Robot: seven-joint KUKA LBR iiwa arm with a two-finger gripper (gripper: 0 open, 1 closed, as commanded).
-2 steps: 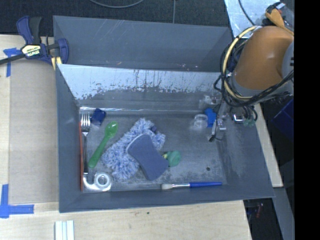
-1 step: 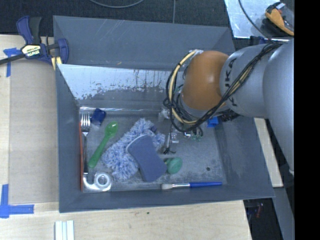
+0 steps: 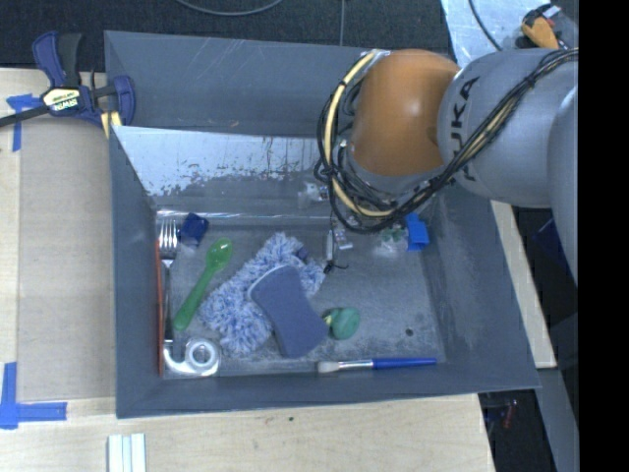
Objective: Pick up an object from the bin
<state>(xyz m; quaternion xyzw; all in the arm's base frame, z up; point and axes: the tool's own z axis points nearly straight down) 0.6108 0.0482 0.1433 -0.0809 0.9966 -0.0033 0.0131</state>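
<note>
While the arm (image 3: 511, 116) leans in from the right, its pincer (image 3: 337, 252) hangs by the top right edge of the fluffy blue-and-white cloth (image 3: 234, 308) in the middle of the grey metal bin (image 3: 133, 264). I cannot tell if the pincer is wide or narrow. A flat dark blue pad (image 3: 287, 313) lies on the cloth.

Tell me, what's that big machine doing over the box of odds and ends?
A robot arm reaches in from the right over a grey metal bin to pick something out. Its gripper hangs low towards the back, by the edge of a fluffy blue-and-white duster, with a small blue block to its other side. A green spoon, fork, roll of tape and brush lie on the floor of the bin. Nothing looks lifted yet.
</note>
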